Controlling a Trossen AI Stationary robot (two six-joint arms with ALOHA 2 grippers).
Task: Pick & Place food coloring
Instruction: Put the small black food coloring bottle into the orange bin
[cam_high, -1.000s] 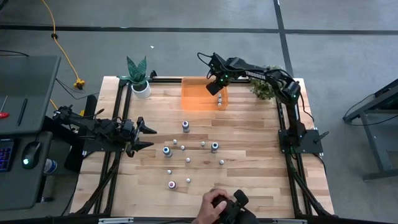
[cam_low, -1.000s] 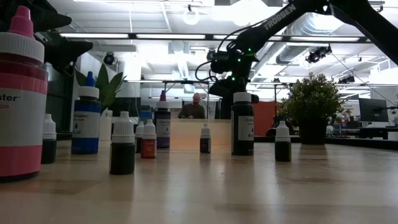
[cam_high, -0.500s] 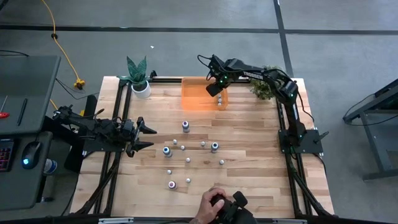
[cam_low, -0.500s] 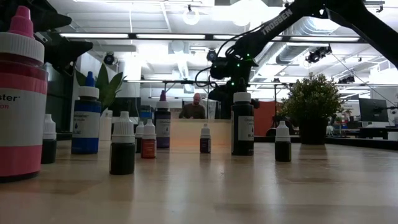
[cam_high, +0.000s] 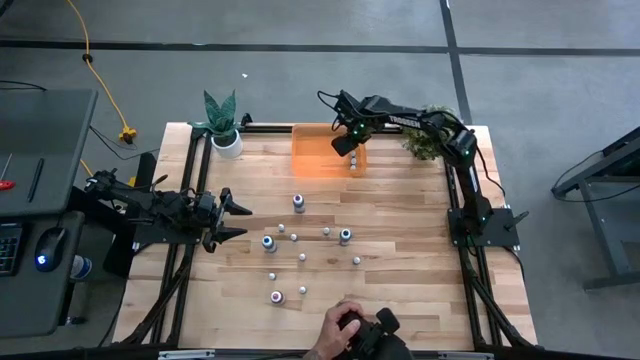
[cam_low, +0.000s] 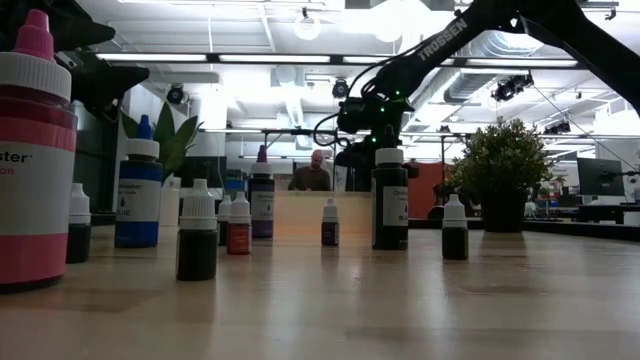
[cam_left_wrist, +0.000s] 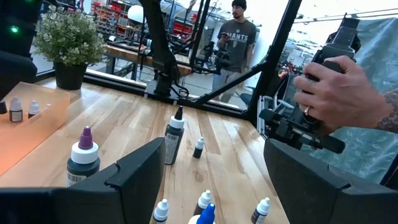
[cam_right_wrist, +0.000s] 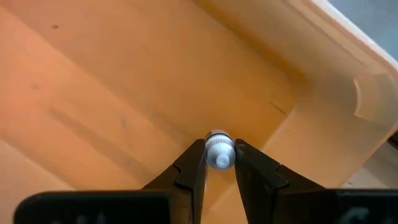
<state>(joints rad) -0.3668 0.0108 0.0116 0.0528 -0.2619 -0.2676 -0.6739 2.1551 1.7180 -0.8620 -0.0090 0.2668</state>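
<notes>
1. While it hangs over the orange bin (cam_right_wrist: 124, 93), the right gripper (cam_right_wrist: 219, 163) pinches a tiny white-capped bottle (cam_right_wrist: 219, 150) between its two fingers.
2. Below it on the table, well away, more food coloring bottles (cam_high: 298, 203) stand.
3. Far across, the left gripper (cam_high: 240, 221) waits, spread wide.

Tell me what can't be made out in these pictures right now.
- Right gripper, right wrist view: it pinches a bottle by its white cap; the body below is hidden, so its colour is unknown.
- High view: bottles inside the orange bin are too small to count.
- Low view: the big pink bottle is cut off by the edge.
</notes>
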